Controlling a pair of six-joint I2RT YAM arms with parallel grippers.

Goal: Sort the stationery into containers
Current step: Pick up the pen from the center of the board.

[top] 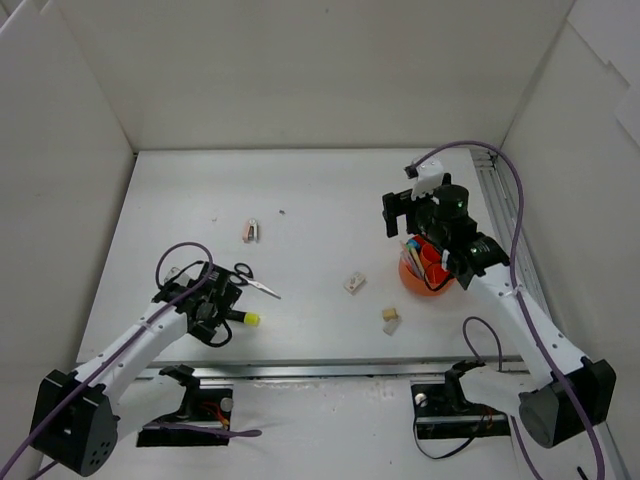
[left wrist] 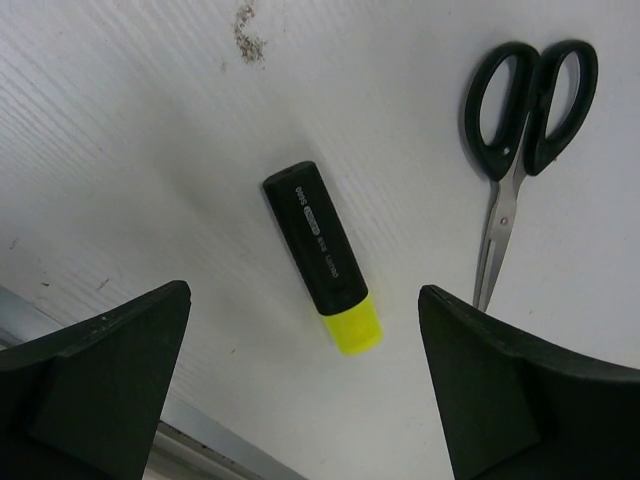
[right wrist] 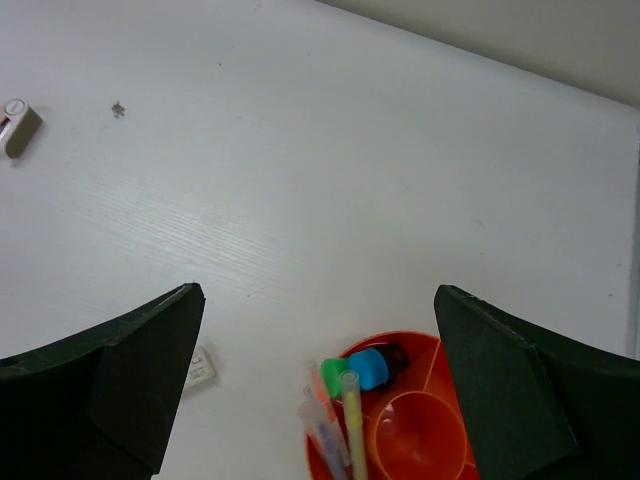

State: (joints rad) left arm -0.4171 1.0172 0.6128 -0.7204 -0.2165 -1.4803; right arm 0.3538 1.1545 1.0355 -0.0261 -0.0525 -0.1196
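Left wrist: left gripper (left wrist: 303, 293) gapes empty above yellow-tipped highlighter (left wrist: 318, 250); right gripper (right wrist: 318, 292) apart, empty, above pot (right wrist: 432, 382)

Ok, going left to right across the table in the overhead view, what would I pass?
Black-handled scissors → farther eraser → nearer eraser → orange pot.

Left arm stretched forward and low, left claw (top: 222, 312) gaping wide, aimed downward, right arm bent and raised, right claw (top: 398, 215) gaping wide, empty
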